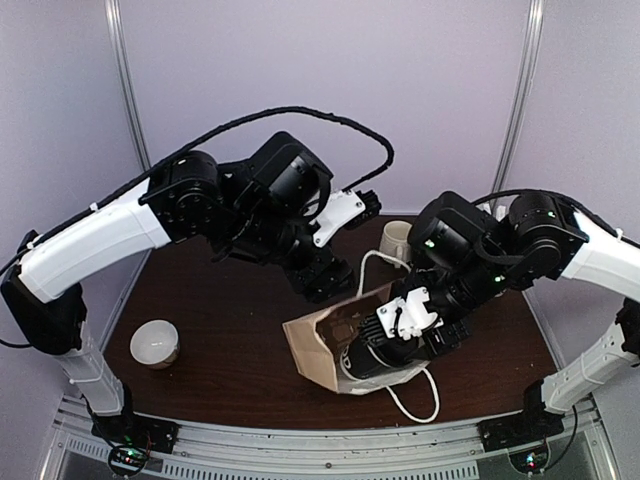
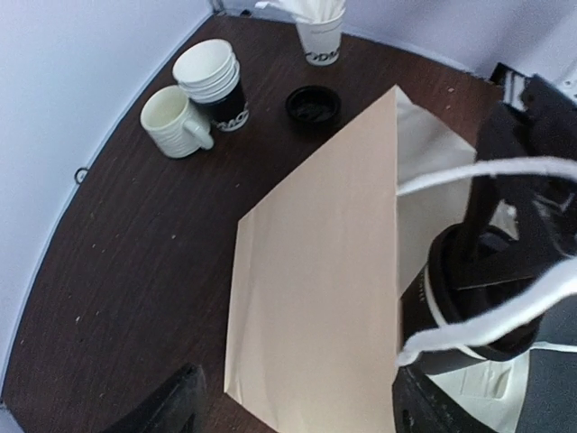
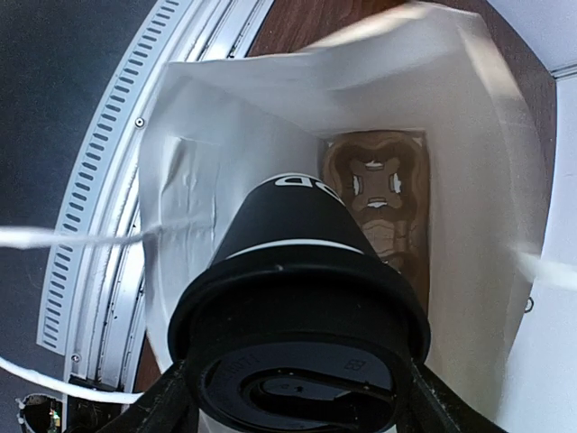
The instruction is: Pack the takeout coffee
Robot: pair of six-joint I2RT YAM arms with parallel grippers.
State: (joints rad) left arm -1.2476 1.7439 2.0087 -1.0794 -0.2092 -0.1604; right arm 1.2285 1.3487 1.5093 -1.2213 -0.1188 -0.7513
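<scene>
Top external view: my left pincer point(image 1: 322, 272) hangs jaws apart over the paper bag point(image 1: 315, 345), gripping nothing; the takeout coffee point(image 3: 297, 262) sits in the bag's mouth, clamped by my right pincer point(image 3: 293, 401). Pushing deeper, I risk shoving the loose bag away or snagging its cord handle point(image 2: 487, 170).

The lid of the takeout coffee point(image 3: 302, 298) is cut by the right wrist view's lower edge; from above, the paper bag point(image 1: 315, 340) and right arm point(image 1: 470, 245) hide most of it; lettering on the stacked cups point(image 2: 209, 77) seems too small to read.
</scene>
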